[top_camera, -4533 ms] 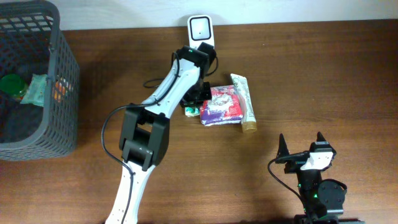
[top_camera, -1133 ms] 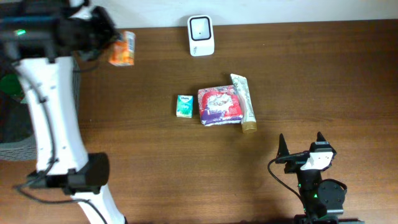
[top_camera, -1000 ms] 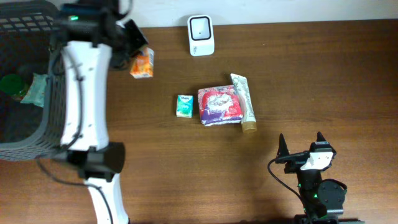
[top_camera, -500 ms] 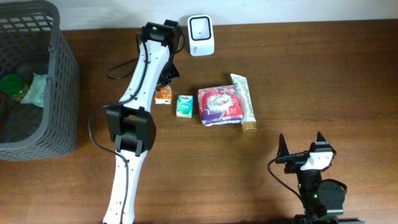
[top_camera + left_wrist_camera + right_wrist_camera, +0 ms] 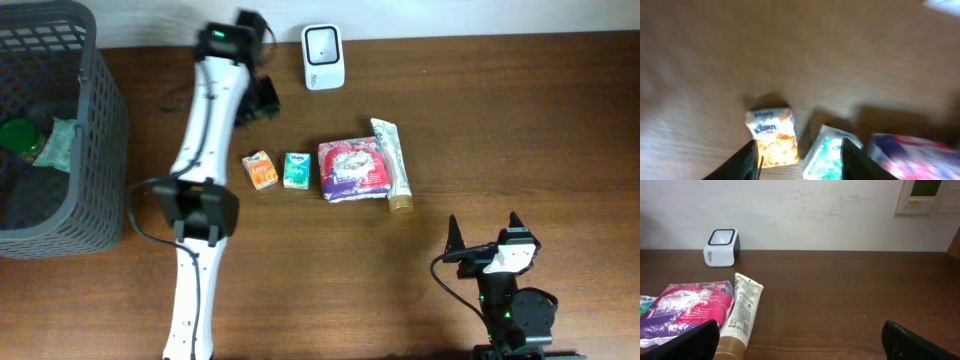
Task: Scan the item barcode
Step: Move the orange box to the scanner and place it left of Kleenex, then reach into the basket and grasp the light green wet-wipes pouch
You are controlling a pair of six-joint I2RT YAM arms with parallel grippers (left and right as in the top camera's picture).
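Note:
A small orange tissue pack (image 5: 260, 170) lies flat on the table, left of a green pack (image 5: 296, 170). The white barcode scanner (image 5: 323, 43) stands at the back edge. My left gripper (image 5: 262, 97) hovers, blurred, behind the orange pack and left of the scanner. In the left wrist view the left gripper (image 5: 801, 162) is open, with the orange pack (image 5: 772, 136) and green pack (image 5: 827, 157) on the wood below and nothing in its fingers. My right gripper (image 5: 484, 228) rests open at the front right. In its wrist view the right gripper (image 5: 802, 345) holds nothing, and the scanner (image 5: 721, 240) stands far back.
A purple-pink packet (image 5: 352, 168) and a white tube with a brown cap (image 5: 392, 165) lie right of the green pack. A dark mesh basket (image 5: 105, 110) holding several items stands at the left edge. The left arm (image 5: 200, 200) stretches up the table's left-middle.
The left arm carried the orange pack from the basket side, set it down left of the green pack, opened and pulled back toward the far edge. The right arm stayed still.

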